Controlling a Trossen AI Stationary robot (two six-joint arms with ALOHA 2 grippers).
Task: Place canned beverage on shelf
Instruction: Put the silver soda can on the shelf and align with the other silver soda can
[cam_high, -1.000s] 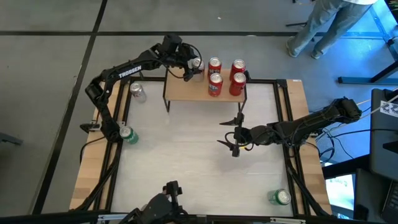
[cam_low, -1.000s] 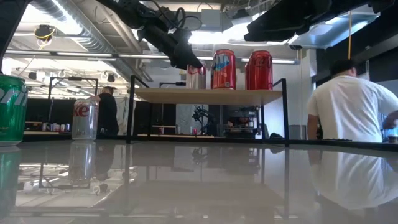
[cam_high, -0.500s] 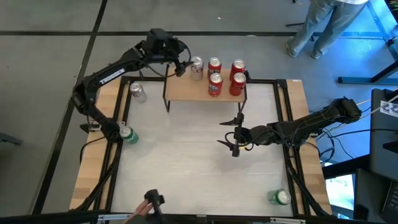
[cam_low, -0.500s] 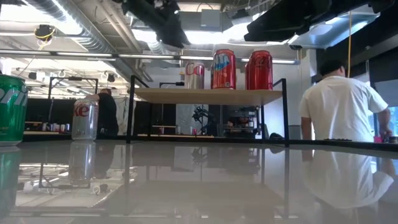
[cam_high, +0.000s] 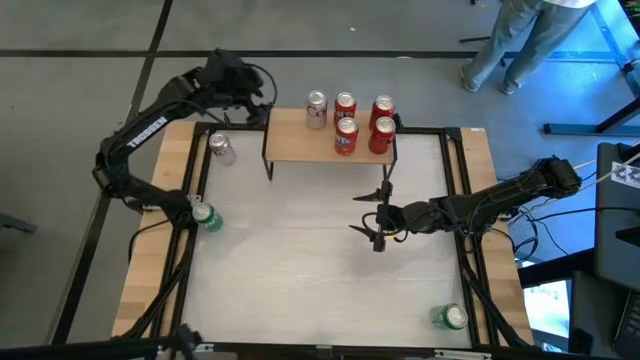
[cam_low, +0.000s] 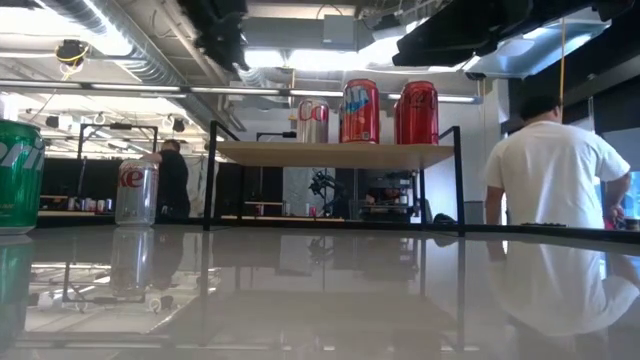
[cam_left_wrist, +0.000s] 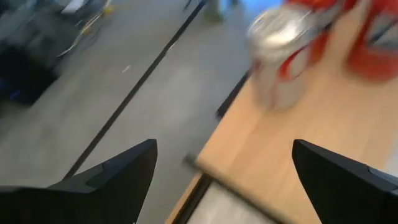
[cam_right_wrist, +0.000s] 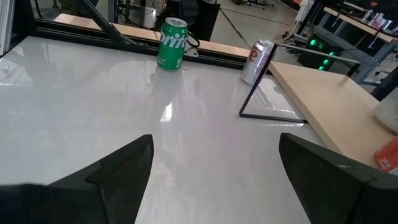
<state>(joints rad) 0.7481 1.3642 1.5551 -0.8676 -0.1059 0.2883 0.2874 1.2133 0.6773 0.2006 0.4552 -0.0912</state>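
The shelf (cam_high: 300, 145) stands at the table's far edge on thin black legs. On its top stand a silver can (cam_high: 316, 108) at the far left corner and several red cans (cam_high: 346, 135) to its right. My left gripper (cam_high: 262, 105) is open and empty, left of the shelf and clear of the silver can (cam_left_wrist: 283, 56). My right gripper (cam_high: 362, 213) is open and empty above the table's middle right. In the low view the silver can (cam_low: 313, 120) stands upright on the shelf top (cam_low: 330, 153).
A silver can (cam_high: 221, 148) stands on the table left of the shelf, a green can (cam_high: 205, 215) at the left edge and another green can (cam_high: 450, 317) at the near right corner. A person (cam_low: 555, 165) stands beyond the table. The table's middle is bare.
My left gripper has come off the silver can on the shelf and drawn back toward the table's left edge. The silver can stays upright on the shelf's far left corner.
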